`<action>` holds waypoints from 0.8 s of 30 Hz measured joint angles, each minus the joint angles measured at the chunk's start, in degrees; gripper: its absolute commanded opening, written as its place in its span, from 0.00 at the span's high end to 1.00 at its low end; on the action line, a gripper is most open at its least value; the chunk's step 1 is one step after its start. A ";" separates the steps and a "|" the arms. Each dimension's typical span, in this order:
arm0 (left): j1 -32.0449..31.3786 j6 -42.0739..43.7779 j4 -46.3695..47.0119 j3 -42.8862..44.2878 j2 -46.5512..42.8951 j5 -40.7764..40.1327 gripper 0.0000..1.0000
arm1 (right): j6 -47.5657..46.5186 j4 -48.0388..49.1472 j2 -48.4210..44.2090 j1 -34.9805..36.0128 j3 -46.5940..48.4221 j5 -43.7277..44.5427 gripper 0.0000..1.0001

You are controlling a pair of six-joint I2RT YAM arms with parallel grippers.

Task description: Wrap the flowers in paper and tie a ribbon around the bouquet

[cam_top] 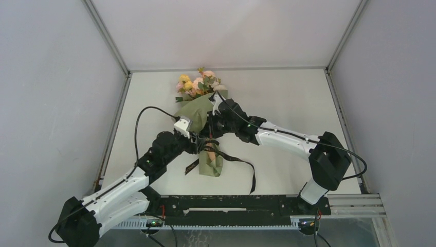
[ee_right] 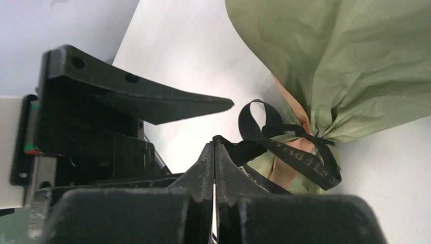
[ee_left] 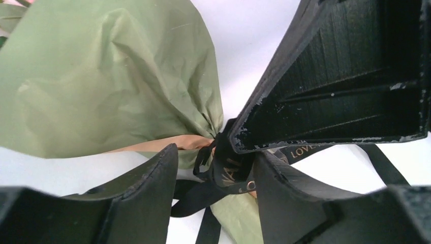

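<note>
Mid-table, the bouquet [cam_top: 197,110] lay flat with its wide end pointing at the far wall and its narrow end toward the arm bases. Pink and yellow-orange flowers [cam_top: 198,82] with a few green leaves poked out of the top. The paper [ee_left: 101,76] was olive on the outside and cinched hard at the waist, where a bit of its peach face peeked through the folds.

The ribbon [ee_right: 305,162], black with gold lettering, went round that waist in a tangle with one small loop standing up. From above, one long tail curled off to the right and down toward the near edge, and a shorter one stuck out on the left.

The right gripper [ee_right: 214,152] had its jaws pressed flat together with a strand of ribbon pinched at the very tips, just beside the waist. The left gripper [ee_left: 216,162] sat with its jaws partly apart, one finger on each side of the ribbon tangle. One finger looked to be touching the ribbon, while the other had a visible gap, so it wasn't clamped.

Both arms reached in from the near edge and met at the waist, almost nose to nose. Everything sat on a plain white table [cam_top: 288,98].
</note>
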 measured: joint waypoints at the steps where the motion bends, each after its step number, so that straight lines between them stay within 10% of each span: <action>1: 0.09 -0.31 1.55 -0.55 0.94 0.59 0.47 | 0.00 0.00 -0.02 0.00 0.02 0.22 1.00; 5: 0.17 -1.01 5.95 -1.86 3.74 3.45 0.51 | 0.07 0.00 -0.09 -0.09 0.00 0.63 1.00; 10: 0.33 -2.05 9.94 -2.51 5.33 5.97 0.99 | 0.52 0.13 -0.13 -0.13 0.00 -0.31 0.98; 16: 0.98 -2.89 13.09 -4.09 5.44 6.29 1.00 | -1.31 0.48 -0.22 -3.48 0.00 -5.27 0.62; 24: 1.38 -2.62 18.38 -7.87 4.81 10.19 1.00 | -11.80 -2.49 0.74 -13.92 0.81 -12.22 0.79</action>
